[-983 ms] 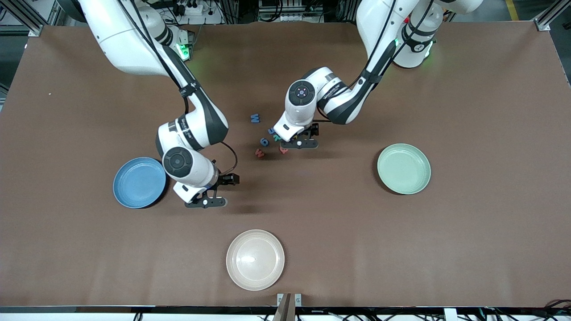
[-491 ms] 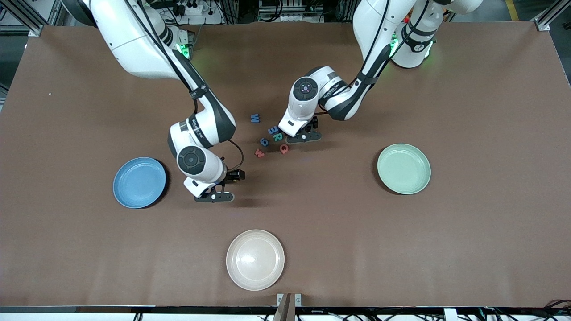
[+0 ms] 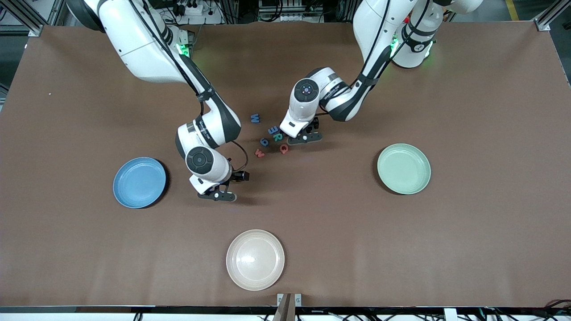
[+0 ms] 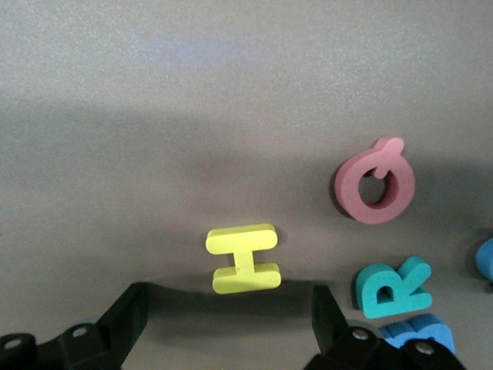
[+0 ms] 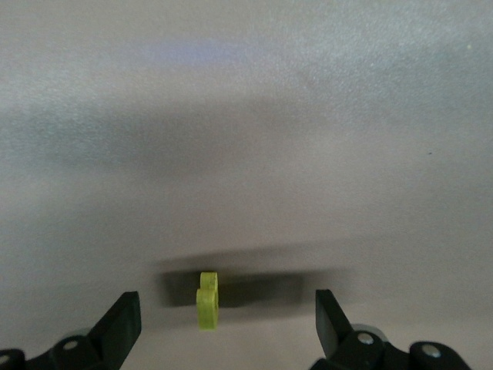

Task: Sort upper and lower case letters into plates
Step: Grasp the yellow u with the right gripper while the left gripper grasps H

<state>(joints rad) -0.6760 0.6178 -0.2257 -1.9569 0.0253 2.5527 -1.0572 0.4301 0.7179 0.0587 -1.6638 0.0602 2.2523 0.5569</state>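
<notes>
The loose letters lie in a cluster mid-table: blue W (image 3: 254, 118), blue E (image 3: 272, 129), teal R (image 3: 277, 137), a blue letter (image 3: 264, 141), a red w (image 3: 259, 153) and a red Q (image 3: 284, 148). My left gripper (image 3: 305, 137) is low beside the cluster and open. In the left wrist view (image 4: 229, 324) a yellow H (image 4: 243, 258) lies just ahead of its fingertips, with the Q (image 4: 375, 183) and R (image 4: 393, 287) to one side. My right gripper (image 3: 217, 195) is open, low between the blue plate (image 3: 139, 182) and the cluster. A yellow letter (image 5: 207, 299) stands on edge between its fingers (image 5: 123, 324). The mint plate (image 3: 403, 168) is empty.
A cream-white plate (image 3: 255, 259) sits nearest the front camera, mid-table. The blue plate lies toward the right arm's end, the mint plate toward the left arm's end. Both are empty.
My right gripper has moved away from the blue plate toward the middle of the table. My left gripper has shifted slightly, uncovering the teal R and red Q.
</notes>
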